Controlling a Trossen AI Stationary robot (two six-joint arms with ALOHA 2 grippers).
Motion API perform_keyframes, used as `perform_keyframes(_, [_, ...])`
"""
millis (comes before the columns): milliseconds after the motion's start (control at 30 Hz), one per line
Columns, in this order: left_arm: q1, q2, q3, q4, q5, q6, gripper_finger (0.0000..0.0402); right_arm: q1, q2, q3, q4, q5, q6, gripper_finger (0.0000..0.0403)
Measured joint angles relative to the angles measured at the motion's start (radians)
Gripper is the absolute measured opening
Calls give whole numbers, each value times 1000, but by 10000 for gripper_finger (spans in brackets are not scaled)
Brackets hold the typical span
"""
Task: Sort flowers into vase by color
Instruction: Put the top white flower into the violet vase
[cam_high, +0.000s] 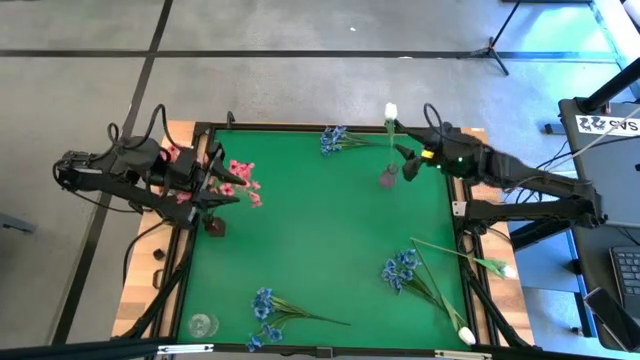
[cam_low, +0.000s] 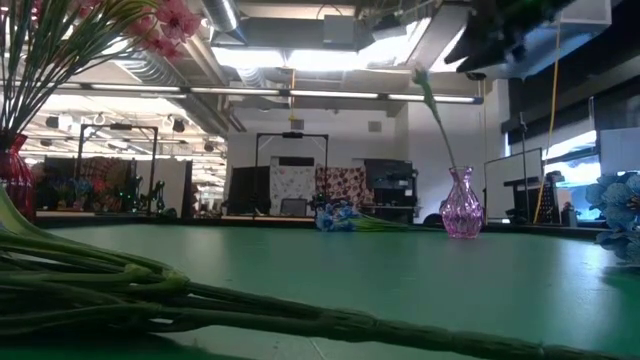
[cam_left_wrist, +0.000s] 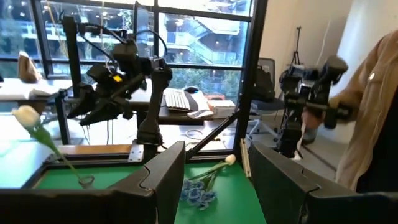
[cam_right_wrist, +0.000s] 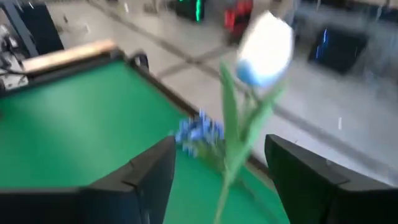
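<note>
A white flower (cam_high: 391, 111) stands with its stem in a small pink glass vase (cam_high: 388, 178) at the table's far right, leaning toward the far edge. My right gripper (cam_high: 408, 165) hangs open just right of that vase; in the right wrist view the stem (cam_right_wrist: 230, 124) rises between the spread fingers, and I see no touch. Pink flowers (cam_high: 240, 180) stand in a dark red vase (cam_high: 215, 225) at the left edge. My left gripper (cam_left_wrist: 214, 180) is open beside them, with nothing between its fingers.
Blue flowers lie at the far edge (cam_high: 335, 140), at the near right (cam_high: 400, 268) and at the near left (cam_high: 265, 305). Two white flowers (cam_high: 465, 335) (cam_high: 505, 268) lie near the right edge. A clear glass vase (cam_high: 202, 325) stands at the near left corner. A person (cam_left_wrist: 373, 112) stands beyond the table's near edge.
</note>
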Motion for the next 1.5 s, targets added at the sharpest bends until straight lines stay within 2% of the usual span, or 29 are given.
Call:
perform_keyframes(100, [0, -7, 0, 1, 1, 43, 174, 12, 8, 110, -268, -79, 165, 247])
perform_keyframes(233, [0, -25, 0, 0, 2, 109, 174, 75, 17, 186, -487, -195, 437, 248])
perform_keyframes(400, [0, -26, 0, -3, 4, 112, 174, 246, 56, 157, -573, -282, 825, 248])
perform_keyframes(533, [-1, -25, 0, -20, 45, 91, 174, 454, 135, 121, -562, -247, 1227, 248])
perform_keyframes(733, [-1, -23, 0, -141, 129, 78, 174, 768, 283, 52, -563, -49, 1992, 248])
perform_keyframes(800, [-1, -23, 0, -168, 165, 78, 174, 832, 336, 29, -560, -41, 2125, 248])
perform_keyframes(900, [-1, -23, 0, -174, 192, 79, 174, 842, 418, 15, -513, -74, 2151, 248])
perform_keyframes(967, [-1, -23, 0, -173, 193, 79, 174, 839, 461, 12, -531, -101, 2088, 248])
perform_keyframes(1033, [-1, -23, 0, -173, 193, 82, 174, 831, 489, 11, -563, -139, 1971, 248])
perform_keyframes(1167, [-1, -23, 0, -163, 193, 84, 174, 805, 508, 12, -664, -284, 1683, 248])
perform_keyframes(1300, [-1, -23, 0, -159, 194, 62, 174, 756, 508, -13, -726, -362, 1434, 248])
perform_keyframes(1400, [-1, -23, 0, -160, 203, 21, 174, 703, 509, -79, -662, -418, 1256, 239])
perform_keyframes(1500, [-1, -23, 0, -147, 262, 7, 174, 667, 509, -150, -553, -484, 1111, 218])
